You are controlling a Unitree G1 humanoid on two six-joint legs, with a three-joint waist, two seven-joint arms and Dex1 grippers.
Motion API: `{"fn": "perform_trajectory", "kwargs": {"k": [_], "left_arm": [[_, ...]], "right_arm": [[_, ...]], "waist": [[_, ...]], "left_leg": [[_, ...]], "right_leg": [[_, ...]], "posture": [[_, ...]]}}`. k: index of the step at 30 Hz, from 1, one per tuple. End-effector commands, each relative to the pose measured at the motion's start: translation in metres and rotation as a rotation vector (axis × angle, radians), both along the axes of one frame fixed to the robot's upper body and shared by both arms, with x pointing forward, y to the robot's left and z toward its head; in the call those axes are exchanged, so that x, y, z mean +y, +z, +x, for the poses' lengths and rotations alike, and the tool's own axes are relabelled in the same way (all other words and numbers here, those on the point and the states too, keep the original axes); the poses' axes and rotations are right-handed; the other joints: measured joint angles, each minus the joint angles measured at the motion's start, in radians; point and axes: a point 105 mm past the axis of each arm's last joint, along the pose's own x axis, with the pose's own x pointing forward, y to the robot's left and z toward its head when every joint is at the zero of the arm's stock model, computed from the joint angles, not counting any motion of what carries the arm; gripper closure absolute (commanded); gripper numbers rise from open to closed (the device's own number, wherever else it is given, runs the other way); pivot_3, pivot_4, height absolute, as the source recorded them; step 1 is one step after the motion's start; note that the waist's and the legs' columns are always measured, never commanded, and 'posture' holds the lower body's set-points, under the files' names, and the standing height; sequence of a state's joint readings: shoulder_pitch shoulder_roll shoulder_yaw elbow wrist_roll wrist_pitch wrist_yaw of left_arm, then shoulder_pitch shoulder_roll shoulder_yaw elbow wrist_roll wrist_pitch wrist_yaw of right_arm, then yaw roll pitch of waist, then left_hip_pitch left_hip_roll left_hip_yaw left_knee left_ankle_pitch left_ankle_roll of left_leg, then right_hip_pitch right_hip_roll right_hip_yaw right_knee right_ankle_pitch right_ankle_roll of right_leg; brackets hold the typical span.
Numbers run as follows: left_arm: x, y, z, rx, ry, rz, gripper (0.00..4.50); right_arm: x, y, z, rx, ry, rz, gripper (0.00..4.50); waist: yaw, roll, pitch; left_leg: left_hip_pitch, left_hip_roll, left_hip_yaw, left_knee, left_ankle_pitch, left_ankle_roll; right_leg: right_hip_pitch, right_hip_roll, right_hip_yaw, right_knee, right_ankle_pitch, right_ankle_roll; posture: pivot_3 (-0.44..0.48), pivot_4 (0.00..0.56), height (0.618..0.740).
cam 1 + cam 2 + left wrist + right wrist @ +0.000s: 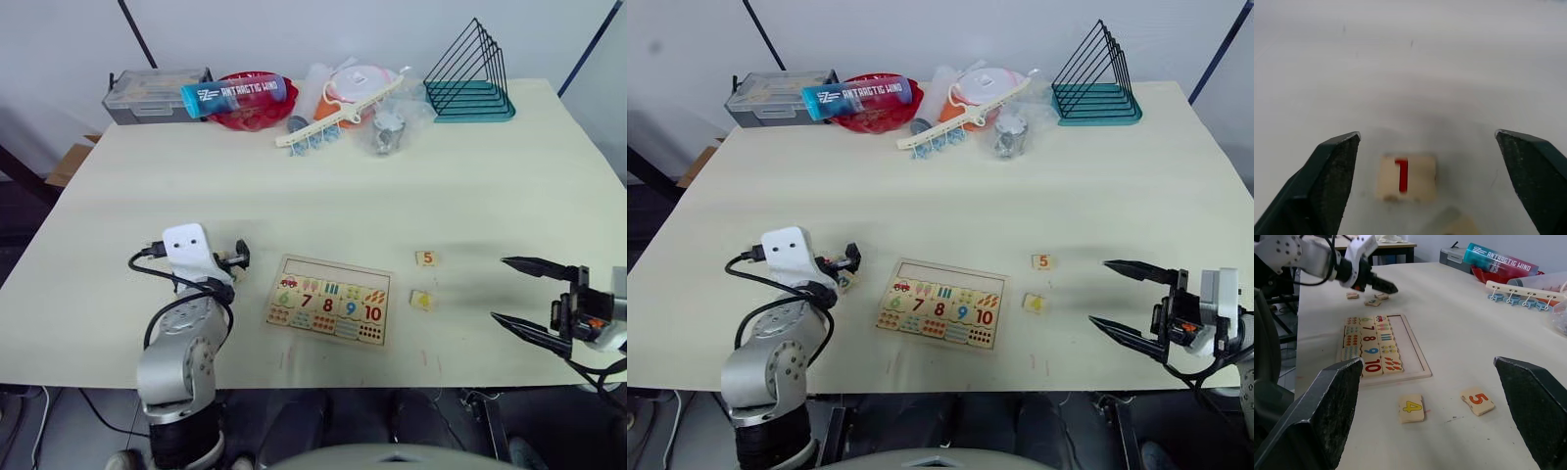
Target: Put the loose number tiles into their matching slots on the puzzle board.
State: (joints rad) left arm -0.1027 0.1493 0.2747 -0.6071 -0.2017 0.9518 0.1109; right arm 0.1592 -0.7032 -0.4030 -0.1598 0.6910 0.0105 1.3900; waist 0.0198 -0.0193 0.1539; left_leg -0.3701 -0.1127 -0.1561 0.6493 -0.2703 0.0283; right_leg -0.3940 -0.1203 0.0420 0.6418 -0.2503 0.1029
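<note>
Near the desk's front edge: left gripper [1427, 142] spread over tile 1 [1406, 177]; right gripper [519, 292] spread, level; puzzle board [331, 300] lengthwise along that edge.

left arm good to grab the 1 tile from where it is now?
Probably yes. The left tool is open with the 1 tile lying flat on the table between its fingers, nothing between them; another tile's edge sits close by.

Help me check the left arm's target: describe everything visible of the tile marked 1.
The tile marked 1 is a small square of pale wood printed with a red digit. It lies flat on the table, face up, between the open fingers of the left gripper, which do not touch it. Another pale piece lies just beside one corner; whether they touch is unclear.
</note>
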Motion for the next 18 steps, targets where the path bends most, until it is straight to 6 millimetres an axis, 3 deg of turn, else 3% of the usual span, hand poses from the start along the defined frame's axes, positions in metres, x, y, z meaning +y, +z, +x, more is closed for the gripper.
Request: {"fn": "perform_trajectory", "kwargs": {"k": [1, 10, 13, 18], "left_arm": [[0.004, 0.021, 0.001, -0.069, -0.109, 0.034, 0.02], [-0.003, 0.032, 0.019, -0.092, -0.626, 0.095, 0.02], [-0.004, 0.026, 0.015, -0.056, -0.856, 0.129, 0.02], [0.014, 0.019, 0.004, -0.016, -1.166, 0.179, 0.02]], "right_arm": [[0.0, 0.005, -0.001, -0.031, 0.006, -0.006, 0.0], [0.004, 0.001, -0.002, -0.037, -0.005, 0.018, 0.0], [0.007, 0.0, -0.003, -0.039, -0.006, 0.032, 0.0], [0.009, 0.0, -0.005, -0.041, 0.001, 0.037, 0.0]], "waist": [[0.0, 0.0, 0.0], [-0.003, 0.001, 0.0], [-0.005, 0.001, 0.001], [-0.008, 0.003, 0.001]], "left_leg": [[0.0, 0.0, 0.0, 0.0, 0.0, 0.0], [0.0, 0.0, -0.001, 0.0, 0.0, 0.0], [0.0, 0.0, -0.002, 0.0, 0.0, 0.0], [0.0, 0.0, -0.001, -0.001, 0.0, 0.0]], "right_leg": [[0.0, 0.0, 0.0, 0.0, 0.0, 0.0], [0.0, 0.0, -0.001, 0.0, 0.0, 0.0], [-0.001, 0.0, -0.001, -0.001, 0.0, 0.0], [-0.002, 0.0, 0.0, 0.0, 0.0, -0.001]], "posture": [[0.0, 0.15, 0.74], [0.0, 0.15, 0.74], [0.0, 0.15, 0.74], [0.0, 0.15, 0.74]]}}
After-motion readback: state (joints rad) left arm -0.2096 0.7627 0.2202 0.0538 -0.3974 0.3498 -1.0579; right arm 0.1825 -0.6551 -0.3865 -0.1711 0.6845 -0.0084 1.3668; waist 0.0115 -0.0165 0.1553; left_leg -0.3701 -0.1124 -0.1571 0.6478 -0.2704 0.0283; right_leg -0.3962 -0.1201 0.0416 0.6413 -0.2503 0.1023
